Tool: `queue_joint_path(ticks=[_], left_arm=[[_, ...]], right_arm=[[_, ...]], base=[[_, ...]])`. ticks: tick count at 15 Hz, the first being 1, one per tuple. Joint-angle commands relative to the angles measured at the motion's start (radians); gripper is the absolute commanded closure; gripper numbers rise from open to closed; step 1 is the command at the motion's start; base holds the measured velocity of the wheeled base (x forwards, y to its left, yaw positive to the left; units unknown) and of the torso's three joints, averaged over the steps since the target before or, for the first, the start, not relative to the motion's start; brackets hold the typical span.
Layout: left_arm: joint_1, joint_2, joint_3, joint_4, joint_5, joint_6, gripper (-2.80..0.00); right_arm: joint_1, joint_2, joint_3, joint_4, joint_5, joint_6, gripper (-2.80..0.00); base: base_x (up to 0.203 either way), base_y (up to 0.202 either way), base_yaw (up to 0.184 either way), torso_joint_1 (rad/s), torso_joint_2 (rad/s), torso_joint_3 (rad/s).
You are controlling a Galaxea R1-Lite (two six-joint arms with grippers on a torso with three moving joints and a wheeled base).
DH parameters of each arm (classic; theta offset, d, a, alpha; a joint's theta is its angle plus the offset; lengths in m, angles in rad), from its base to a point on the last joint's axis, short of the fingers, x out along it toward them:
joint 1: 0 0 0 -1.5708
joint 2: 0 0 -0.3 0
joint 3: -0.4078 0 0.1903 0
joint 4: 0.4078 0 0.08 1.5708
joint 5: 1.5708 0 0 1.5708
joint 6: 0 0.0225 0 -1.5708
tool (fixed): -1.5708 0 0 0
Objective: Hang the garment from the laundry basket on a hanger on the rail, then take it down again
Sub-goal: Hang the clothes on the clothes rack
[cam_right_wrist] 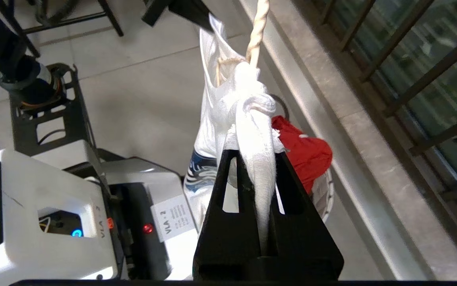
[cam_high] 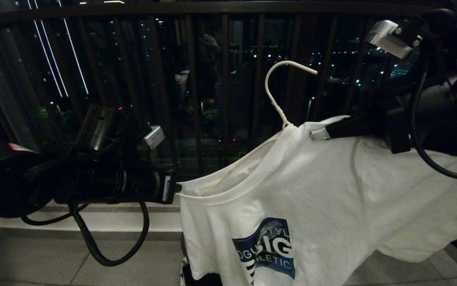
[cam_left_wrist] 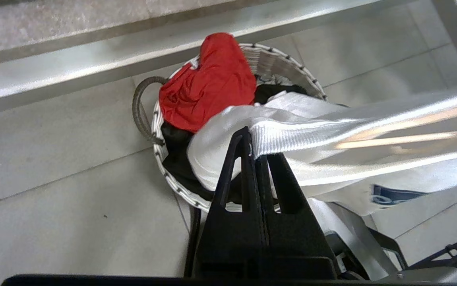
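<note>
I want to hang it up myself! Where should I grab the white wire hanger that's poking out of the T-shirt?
Probably the twisted neck of the hanger, just above the collar of the T-shirt, coming from the side. That is the only bare straight part; the rest is inside the shirt. The open hook on top should stay free. The left hand and right hand are shut on the shirt.

White T-shirt (cam_high: pixel 332 198) draped on tilted wire hanger (cam_high: pixel 276 99).

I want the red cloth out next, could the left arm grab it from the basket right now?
Probably not: the left gripper is shut on the T-shirt, which drapes partly over the red cloth.
</note>
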Motion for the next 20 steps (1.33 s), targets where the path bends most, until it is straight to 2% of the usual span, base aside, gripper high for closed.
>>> queue_joint_path(ticks=[1, 5, 8, 10, 12, 14, 16, 19, 20], left_arm=[[-0.013, -0.027, -0.013, 0.002, -0.002, -0.008, 0.00], [-0.070, -0.106, -0.035, 0.009, 0.000, -0.035, 0.00], [-0.094, -0.101, -0.119, 0.064, 0.000, -0.042, 0.00], [-0.098, -0.082, -0.215, 0.101, 0.001, -0.044, 0.00], [-0.115, -0.067, -0.307, 0.175, 0.003, -0.045, 0.00], [-0.122, -0.058, -0.351, 0.203, 0.004, -0.045, 0.00], [-0.139, -0.037, -0.393, 0.208, 0.020, -0.046, 0.00], [-0.170, 0.000, -0.407, 0.200, 0.118, -0.064, 0.00], [-0.179, 0.007, -0.414, 0.200, 0.120, -0.079, 0.00]], right_arm=[[0.025, 0.022, 0.018, 0.002, 0.007, 0.000, 0.00], [0.044, 0.035, 0.038, -0.045, 0.013, 0.014, 0.00], [0.044, 0.018, 0.108, -0.200, 0.020, 0.109, 0.00], [0.044, -0.012, 0.179, -0.290, 0.035, 0.149, 0.00], [0.044, -0.027, 0.226, -0.410, 0.045, 0.231, 0.00], [0.043, -0.042, 0.267, -0.480, 0.046, 0.269, 0.00], [0.040, -0.065, 0.398, -0.640, 0.045, 0.321, 0.00], [0.028, -0.107, 0.547, -0.915, 0.034, 0.459, 0.00], [0.019, -0.117, 0.586, -0.975, 0.032, 0.496, 0.00]], base=[[0.000, 0.000, 0.000, 0.000, 0.00, 0.000], [0.000, 0.000, 0.000, 0.000, 0.00, 0.000], [0.000, 0.000, 0.000, 0.000, 0.00, 0.000], [0.000, 0.000, 0.000, 0.000, 0.00, 0.000], [0.000, 0.000, 0.000, 0.000, 0.00, 0.000], [0.000, 0.000, 0.000, 0.000, 0.00, 0.000], [0.000, 0.000, 0.000, 0.000, 0.00, 0.000], [0.000, 0.000, 0.000, 0.000, 0.00, 0.000], [0.000, 0.000, 0.000, 0.000, 0.00, 0.000]])
